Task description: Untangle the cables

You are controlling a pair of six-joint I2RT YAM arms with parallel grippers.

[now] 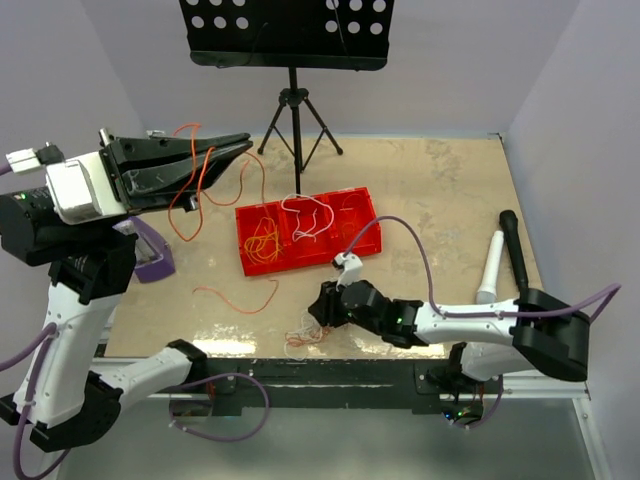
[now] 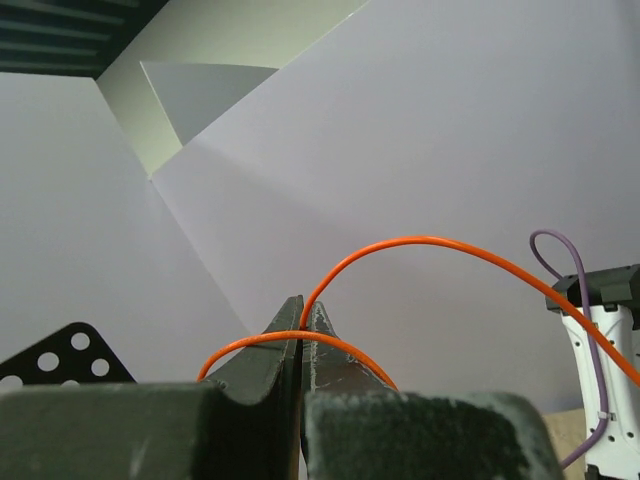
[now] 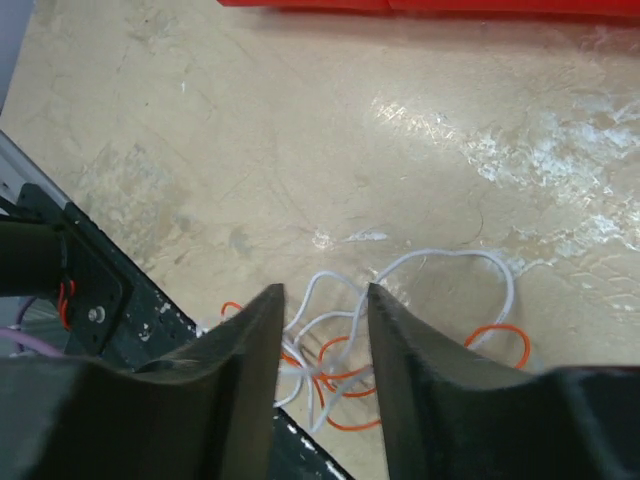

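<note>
Cable (image 2: pixel 420 243) in left hand (image 2: pixel 303 308), tangle (image 1: pixel 308 338) below right hand (image 3: pixel 322 292)

The tabletop (image 1: pixel 450 200) looks like beige marbled laminate, smooth, with a wet gloss near the front. The red tray (image 1: pixel 350 205) is shiny plastic. The orange cable (image 2: pixel 430 240) and the white cables (image 3: pixel 470 258) have slick, smooth sheaths. The left gripper (image 2: pixel 306 305) and right gripper (image 3: pixel 322 292) have matt dark grey fingers (image 2: pixel 265 375), grainy and scuffed. The music stand (image 1: pixel 290 30) is matt black perforated metal.
</note>
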